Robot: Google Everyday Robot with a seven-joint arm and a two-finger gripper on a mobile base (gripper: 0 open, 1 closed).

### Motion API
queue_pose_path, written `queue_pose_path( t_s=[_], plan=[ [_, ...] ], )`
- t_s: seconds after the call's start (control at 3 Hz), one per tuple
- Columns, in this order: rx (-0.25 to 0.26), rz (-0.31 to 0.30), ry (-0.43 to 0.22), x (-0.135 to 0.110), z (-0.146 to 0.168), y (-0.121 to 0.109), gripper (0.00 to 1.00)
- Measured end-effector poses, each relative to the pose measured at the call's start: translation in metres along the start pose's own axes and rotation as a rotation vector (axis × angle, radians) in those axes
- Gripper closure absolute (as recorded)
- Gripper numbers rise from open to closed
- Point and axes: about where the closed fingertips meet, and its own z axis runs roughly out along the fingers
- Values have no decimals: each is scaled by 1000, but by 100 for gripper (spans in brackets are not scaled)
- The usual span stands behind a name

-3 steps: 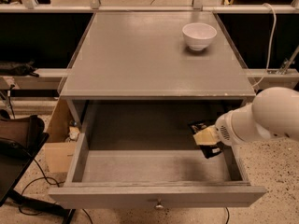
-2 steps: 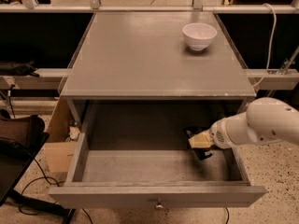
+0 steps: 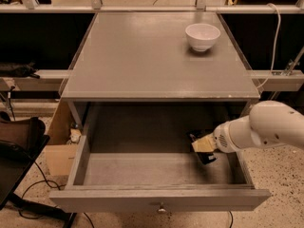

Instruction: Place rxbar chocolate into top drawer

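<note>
The top drawer (image 3: 159,198) is pulled fully open below the grey table, with its small round knob (image 3: 162,207) at the front. My gripper (image 3: 203,147) reaches in from the right on a white arm (image 3: 266,127) and sits low inside the drawer's right half. A small dark piece (image 3: 207,157) shows just under the gripper's tan tip, close to the drawer floor. It may be the rxbar chocolate, but I cannot tell for sure.
A white bowl (image 3: 202,36) stands on the table top (image 3: 142,56) at the back right. A cardboard box (image 3: 59,158) and cables lie on the floor to the left. A black chair edge (image 3: 19,141) is at the far left.
My gripper has moved left and a little lower inside the drawer, with the arm following it down.
</note>
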Motion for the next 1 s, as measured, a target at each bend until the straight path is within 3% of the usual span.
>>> queue_pose_path(
  t_s=[0.67, 1.0],
  plan=[
    [0, 0, 0, 0, 0, 0, 0],
    [0, 0, 0, 0, 0, 0, 0]
  ],
)
